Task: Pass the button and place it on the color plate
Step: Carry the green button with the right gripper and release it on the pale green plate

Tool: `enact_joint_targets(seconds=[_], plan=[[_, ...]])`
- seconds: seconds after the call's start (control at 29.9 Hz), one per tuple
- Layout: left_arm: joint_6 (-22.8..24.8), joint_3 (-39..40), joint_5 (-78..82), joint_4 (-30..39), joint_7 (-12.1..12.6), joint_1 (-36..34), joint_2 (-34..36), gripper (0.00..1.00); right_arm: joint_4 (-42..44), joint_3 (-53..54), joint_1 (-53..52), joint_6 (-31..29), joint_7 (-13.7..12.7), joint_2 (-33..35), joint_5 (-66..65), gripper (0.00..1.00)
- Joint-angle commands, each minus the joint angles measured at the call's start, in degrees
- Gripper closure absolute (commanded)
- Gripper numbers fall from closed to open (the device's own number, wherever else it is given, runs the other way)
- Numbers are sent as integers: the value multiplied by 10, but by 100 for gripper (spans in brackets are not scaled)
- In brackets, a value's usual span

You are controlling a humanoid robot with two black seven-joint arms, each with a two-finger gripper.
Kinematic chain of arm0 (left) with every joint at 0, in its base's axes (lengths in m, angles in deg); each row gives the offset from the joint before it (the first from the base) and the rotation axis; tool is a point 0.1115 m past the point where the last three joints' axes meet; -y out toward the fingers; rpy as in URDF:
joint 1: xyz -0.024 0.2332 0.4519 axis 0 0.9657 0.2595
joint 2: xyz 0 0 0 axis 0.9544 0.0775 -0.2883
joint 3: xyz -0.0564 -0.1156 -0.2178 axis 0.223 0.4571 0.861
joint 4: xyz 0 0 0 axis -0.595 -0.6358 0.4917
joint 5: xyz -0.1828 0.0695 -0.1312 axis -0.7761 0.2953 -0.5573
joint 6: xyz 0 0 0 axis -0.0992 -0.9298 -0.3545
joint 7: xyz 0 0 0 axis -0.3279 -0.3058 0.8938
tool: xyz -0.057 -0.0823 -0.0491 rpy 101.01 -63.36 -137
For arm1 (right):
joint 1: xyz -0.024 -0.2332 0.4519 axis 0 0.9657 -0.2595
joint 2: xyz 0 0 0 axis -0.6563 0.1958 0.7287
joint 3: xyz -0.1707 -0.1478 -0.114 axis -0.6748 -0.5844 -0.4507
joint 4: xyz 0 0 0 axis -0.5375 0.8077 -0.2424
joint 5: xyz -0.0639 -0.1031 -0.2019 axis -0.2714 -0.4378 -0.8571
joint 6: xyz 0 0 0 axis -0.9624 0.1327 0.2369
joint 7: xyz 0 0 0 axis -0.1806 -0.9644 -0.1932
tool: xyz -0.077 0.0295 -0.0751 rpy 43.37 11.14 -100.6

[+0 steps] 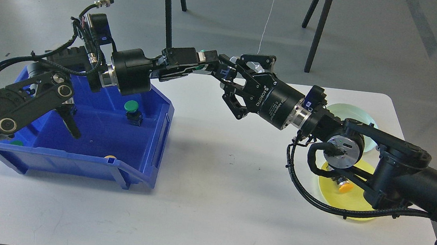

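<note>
- Black on black, the two claws meet above the far middle of the white table [210, 203]: the left claw [205, 58] reaches in from the left, the right claw [229, 81] from the right.
- Left claw's fingers are clamped on a small button [201, 53], of which only a sliver of green and a pale body show between the fingertips.
- Right claw has its upper finger at the button's right end; whether the upper finger touches the button cannot be told.
- Left arm stretches nearly level from the lower left, over the blue bin [136, 166], wrist rolled with a cable looping above it.
- Right arm comes in from the lower right, rising leftward, its wrist and elbow passing over the plates.
- Inside the blue bin a green button [131, 107] stands upright near the right wall; a yellow one [109, 157] and another green one [17, 142] peek over the near wall.
- Under the right arm lies a yellow plate [355, 210] with an orange-yellow button [345, 187] on it.
- Beyond it, partly hidden by the arm, sits a pale green plate [349, 112].
</note>
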State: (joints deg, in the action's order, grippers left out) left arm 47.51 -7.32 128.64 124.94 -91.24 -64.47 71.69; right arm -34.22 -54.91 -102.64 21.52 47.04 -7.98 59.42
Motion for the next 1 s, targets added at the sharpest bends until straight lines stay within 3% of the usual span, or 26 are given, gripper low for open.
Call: enact_joint_targets(seconds=[0.0,0.23,0.37,0.57,0.77,0.9,0.97], plan=[[0,2,0,-2,0,-1,-2,18,-1,1,2,0,0,1,0,99],[0,3,-1,-4,0,0,-3,16,-13,19,15,0,2,14,0,99],[0,4,-3,-5,0,0,-3,16,-21,54,46,8,2,64,-5,99],[0,4,-18,-7,0,1,-2,14,13,56,67,187,4,123,-116,99],[0,4,-18,-7,0,0,-2,14,157,51,117,389,5,110,-324,99],[0,4,-19,-7,0,-1,-2,14,302,22,127,460,5,37,-387,99],[0,5,-19,-7,0,0,-3,14,367,3,127,460,5,5,-389,99]])
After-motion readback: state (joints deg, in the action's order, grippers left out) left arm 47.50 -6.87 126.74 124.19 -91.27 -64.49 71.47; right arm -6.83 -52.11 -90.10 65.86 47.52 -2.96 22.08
